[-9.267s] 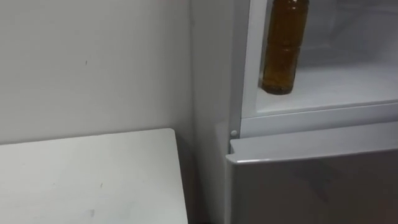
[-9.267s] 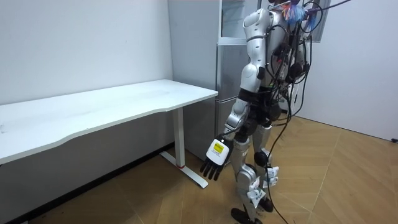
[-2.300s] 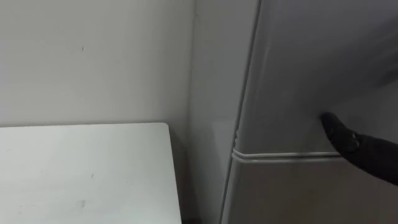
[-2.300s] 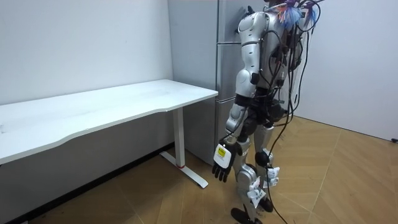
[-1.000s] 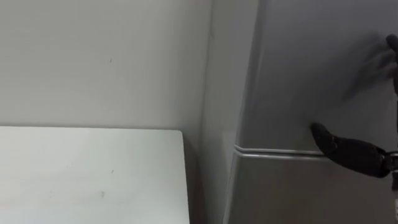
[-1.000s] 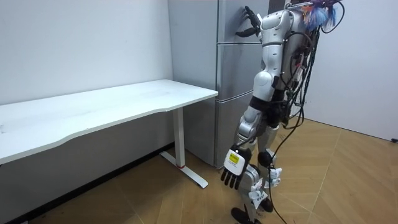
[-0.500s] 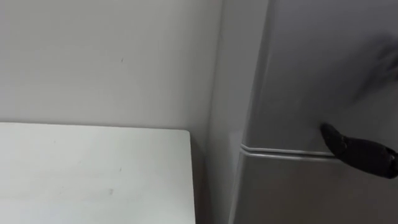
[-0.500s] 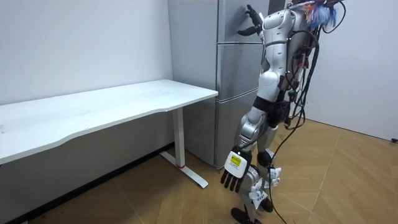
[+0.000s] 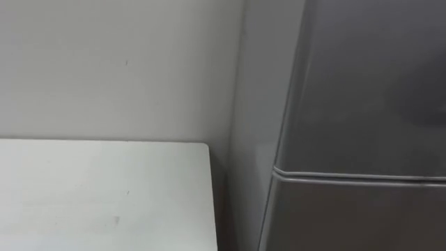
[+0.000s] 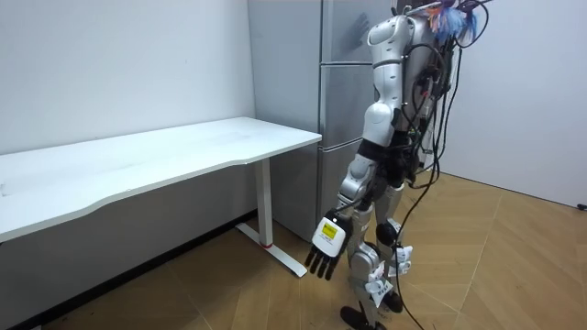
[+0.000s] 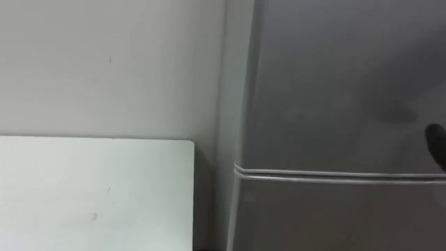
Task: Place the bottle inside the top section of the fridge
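The upper fridge door [image 9: 369,84] was shut, so the bottle was likely inside; the left hand [image 10: 324,242] hung empty, fingers apart, while the right hand [image 11: 437,145] beside the door hid its fingers.

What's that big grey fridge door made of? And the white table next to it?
The fridge door looks like painted or brushed metal: smooth grey with a soft sheen. The table is probably coated board, judging by its flat, matte white top with a thin, straight edge.
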You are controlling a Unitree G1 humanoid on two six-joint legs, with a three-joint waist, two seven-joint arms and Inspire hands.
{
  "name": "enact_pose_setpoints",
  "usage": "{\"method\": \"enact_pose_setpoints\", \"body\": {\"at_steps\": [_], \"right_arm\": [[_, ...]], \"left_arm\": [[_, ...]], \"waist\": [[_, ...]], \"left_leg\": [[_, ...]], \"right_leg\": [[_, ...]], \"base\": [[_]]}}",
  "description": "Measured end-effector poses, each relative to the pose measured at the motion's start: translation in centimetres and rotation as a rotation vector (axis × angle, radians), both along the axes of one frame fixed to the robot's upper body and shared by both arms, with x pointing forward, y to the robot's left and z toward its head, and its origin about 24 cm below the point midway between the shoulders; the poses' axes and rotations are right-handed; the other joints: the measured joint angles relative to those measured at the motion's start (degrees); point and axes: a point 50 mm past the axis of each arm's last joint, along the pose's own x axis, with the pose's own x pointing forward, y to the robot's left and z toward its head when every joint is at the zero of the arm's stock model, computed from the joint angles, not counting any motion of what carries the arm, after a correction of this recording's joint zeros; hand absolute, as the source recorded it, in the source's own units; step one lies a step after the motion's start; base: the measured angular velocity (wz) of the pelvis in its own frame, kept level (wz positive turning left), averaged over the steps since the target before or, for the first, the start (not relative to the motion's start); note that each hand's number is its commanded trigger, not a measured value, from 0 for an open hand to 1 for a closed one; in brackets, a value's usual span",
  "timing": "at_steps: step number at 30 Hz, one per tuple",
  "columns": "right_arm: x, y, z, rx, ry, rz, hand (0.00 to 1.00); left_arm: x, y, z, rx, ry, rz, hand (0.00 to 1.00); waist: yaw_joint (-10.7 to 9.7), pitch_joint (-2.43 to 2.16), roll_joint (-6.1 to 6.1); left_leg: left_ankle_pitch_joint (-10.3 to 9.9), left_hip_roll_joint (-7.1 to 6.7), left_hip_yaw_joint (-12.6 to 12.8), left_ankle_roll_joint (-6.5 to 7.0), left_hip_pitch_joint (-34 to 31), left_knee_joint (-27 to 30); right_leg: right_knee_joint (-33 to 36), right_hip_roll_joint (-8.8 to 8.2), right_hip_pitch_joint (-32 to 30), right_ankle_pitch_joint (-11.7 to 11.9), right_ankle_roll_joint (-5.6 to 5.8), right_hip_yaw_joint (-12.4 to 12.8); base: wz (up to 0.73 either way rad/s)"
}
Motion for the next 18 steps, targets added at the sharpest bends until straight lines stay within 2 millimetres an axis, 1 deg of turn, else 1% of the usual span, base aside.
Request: {"method": "enact_pose_setpoints", "body": {"at_steps": [2,3,6,7,11,12,13,14,16,17,18], "right_arm": [[-0.3,-0.5,-0.4,0.044,-0.004,-0.014,0.0],[-0.6,-1.0,-0.7,0.07,-0.005,-0.036,0.0],[-1.4,-2.2,-1.9,0.127,0.012,-0.103,0.0],[-1.6,-2.4,-2.2,0.138,0.019,-0.115,0.0],[-2.4,-3.2,-4.5,0.244,0.044,-0.193,0.0],[-2.6,-3.4,-5.4,0.286,0.059,-0.22,0.0],[-2.9,-3.6,-5.9,0.311,0.066,-0.231,0.0],[-3.5,-3.8,-6.9,0.373,0.077,-0.248,0.0],[-4.4,-4.1,-8.8,0.498,0.092,-0.292,0.0],[-4.7,-4.3,-9.4,0.523,0.1,-0.311,0.0],[-5.4,-4.4,-10.7,0.571,0.123,-0.351,0.0]], "left_arm": [[0.3,0.0,0.0,0.01,-0.008,-0.001,0.0],[0.6,0.1,0.0,0.017,-0.014,-0.002,0.0],[1.0,0.2,0.1,0.03,-0.032,-0.004,0.0],[1.1,0.1,0.1,0.036,-0.034,-0.002,0.0],[1.7,-0.2,0.0,0.07,-0.05,-0.002,0.0],[1.6,-0.3,-0.1,0.077,-0.049,0.004,0.0],[1.6,-0.3,-0.1,0.081,-0.049,0.008,0.0],[1.6,-0.4,-0.1,0.086,-0.048,0.011,0.0],[1.4,-0.7,-0.2,0.097,-0.045,0.022,0.0],[1.3,-0.8,-0.2,0.1,-0.046,0.025,0.0],[1.2,-0.9,-0.2,0.106,-0.044,0.03,0.0]], "waist": [[-0.3,-0.03,0.02],[-0.5,0.05,0.13],[-0.4,0.19,0.17],[-0.4,0.17,0.17],[-0.1,0.16,0.49],[-0.2,0.13,0.54],[-0.2,0.11,0.57],[0.1,0.09,0.6],[0.2,0.15,1.1],[0.2,0.14,1.2],[0.3,0.04,1.5]], "left_leg": [[0.0,-0.02,0.1,0.0,0.1,-0.3],[0.0,-0.02,0.2,0.0,0.1,-0.4],[-0.2,-0.02,0.5,-0.04,0.8,-0.7],[-0.2,0.0,0.7,-0.06,0.9,-0.8],[-0.4,0.03,1.1,-0.09,1.0,-0.7],[-0.4,0.03,1.1,-0.08,1.0,-0.7],[-0.4,0.03,1.2,-0.08,1.0,-0.7],[-0.4,0.04,1.4,-0.08,0.9,-0.7],[-0.4,0.04,1.4,-0.07,0.8,-0.7],[-0.4,0.04,1.4,-0.06,0.8,-0.7],[-0.6,0.08,1.4,-0.07,0.9,-0.7]], "right_leg": [[-0.1,0.0,-0.1,-0.1,0.08,0.0],[-0.1,0.0,-0.1,-0.1,0.11,0.0],[0.0,-0.01,-0.2,-0.5,0.14,0.3],[0.1,0.0,-0.2,-0.6,0.13,0.4],[0.1,0.04,0.0,-0.9,0.14,0.8],[0.1,0.03,0.0,-0.9,0.14,0.8],[0.2,0.03,0.0,-0.9,0.14,0.8],[0.2,0.04,0.0,-0.9,0.14,0.8],[0.0,0.05,0.0,-0.9,0.15,0.9],[-0.1,0.08,-0.1,-0.9,0.15,0.9],[-0.3,0.17,-0.1,-0.9,0.17,1.0]], "base": [[0.0],[-0.04],[-0.03],[-0.07],[-0.04],[0.0],[0.0],[0.0],[0.0],[0.0],[0.0]]}}
